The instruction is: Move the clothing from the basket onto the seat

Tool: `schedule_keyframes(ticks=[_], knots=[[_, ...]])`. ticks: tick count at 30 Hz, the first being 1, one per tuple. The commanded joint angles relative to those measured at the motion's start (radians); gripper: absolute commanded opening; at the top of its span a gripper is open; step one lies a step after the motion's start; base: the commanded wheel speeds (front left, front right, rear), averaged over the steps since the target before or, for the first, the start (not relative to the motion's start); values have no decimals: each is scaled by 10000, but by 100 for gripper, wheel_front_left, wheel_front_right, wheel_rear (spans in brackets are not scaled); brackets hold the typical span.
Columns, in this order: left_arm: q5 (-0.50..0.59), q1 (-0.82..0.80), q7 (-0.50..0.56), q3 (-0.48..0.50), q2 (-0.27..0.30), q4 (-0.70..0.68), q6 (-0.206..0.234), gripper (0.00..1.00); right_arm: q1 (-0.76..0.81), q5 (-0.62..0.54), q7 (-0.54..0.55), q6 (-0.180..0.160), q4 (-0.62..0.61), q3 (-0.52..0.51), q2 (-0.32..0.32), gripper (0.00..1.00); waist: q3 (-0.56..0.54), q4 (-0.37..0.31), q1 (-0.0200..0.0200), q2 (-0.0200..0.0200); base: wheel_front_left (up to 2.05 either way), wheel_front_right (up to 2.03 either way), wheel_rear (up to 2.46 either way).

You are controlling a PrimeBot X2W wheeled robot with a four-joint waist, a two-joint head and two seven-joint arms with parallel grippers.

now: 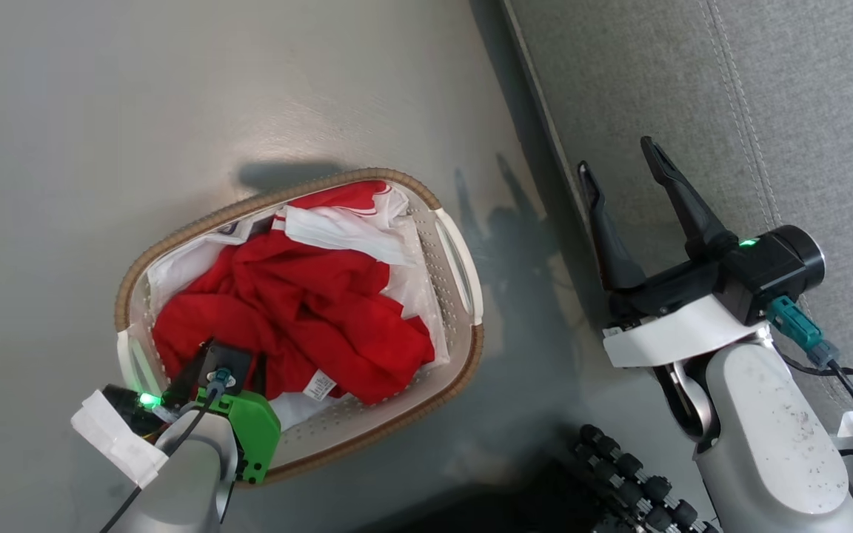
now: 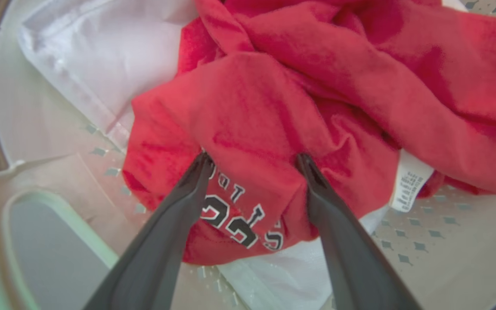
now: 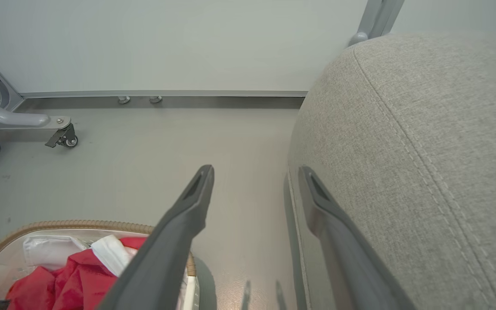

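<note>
Reaching into the oval white perforated basket [image 1: 458, 266], your left gripper [image 2: 253, 162], spread wide, presses the red fabric clothing [image 1: 308, 311] inside; your right gripper [image 1: 617, 159] hovers unclenched over the grey upholstered seat [image 1: 693, 89].

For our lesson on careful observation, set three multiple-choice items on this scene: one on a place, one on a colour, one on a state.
1. Where does the laundry basket stand? A) on a shelf B) on the grey floor beside the sofa seat C) on a table
2. What colour is most of the clothing? A) blue B) red C) green
3. How is the right gripper? A) open, holding nothing B) shut on clothing C) shut on the rim
Answers: 1 B, the head view shows it on the floor by the seat; 2 B, red folds fill the basket; 3 A, its fingers stand apart, empty.
</note>
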Motion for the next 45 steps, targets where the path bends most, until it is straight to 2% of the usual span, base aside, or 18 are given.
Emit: schedule_keyframes(ticks=[1,2,3,4,5,6,7,8,18,24,34,45], knots=[[-47,-235,-9,8,76,112,56,100,-79,73,-22,-6,-5,25,-23,100,325,-355,-2,0,0,0,0],[-74,-275,-12,10,76,203,82,100,-98,99,-22,-6,11,40,-21,100,329,-385,-2,0,0,0,0],[-91,-309,-13,14,58,288,94,96,-115,112,-22,-6,19,37,-21,100,326,-405,-2,0,0,0,0],[-135,-337,-12,7,19,368,88,74,-132,145,-22,-6,34,23,-23,100,316,-423,-2,0,0,0,0],[-165,-358,-13,-3,-5,412,68,46,-140,156,-22,-6,47,14,-23,100,302,-434,-2,0,0,0,0],[-179,-396,-13,-23,-43,478,15,32,-147,161,-22,-6,62,1,-21,100,278,-442,-2,0,0,0,0],[-207,-415,-12,-33,-77,517,-17,11,-145,156,-22,-6,77,-19,-23,100,252,-444,-2,0,0,0,0],[-268,-409,-21,-18,-107,560,-27,0,-137,146,-22,-6,96,-40,-23,100,205,-440,-2,0,0,0,0],[-541,-173,-97,-111,-354,506,-200,0,104,-132,-21,-6,310,-209,-26,100,-584,-57,-2,0,0,0,0],[-663,124,-97,-324,-501,-10,-407,0,296,-376,-21,-6,445,-331,-27,100,-1363,292,-2,0,0,0,0],[-1056,994,-92,-792,-590,-1595,-702,0,1280,-1063,-21,-6,845,-822,-31,100,-3538,1037,-2,0,0,0,0],[-2088,1328,-94,-1368,-596,-3377,-988,0,2609,-1603,-21,-6,1001,-1452,-29,100,-6088,1646,-2,0,0,0,0]])
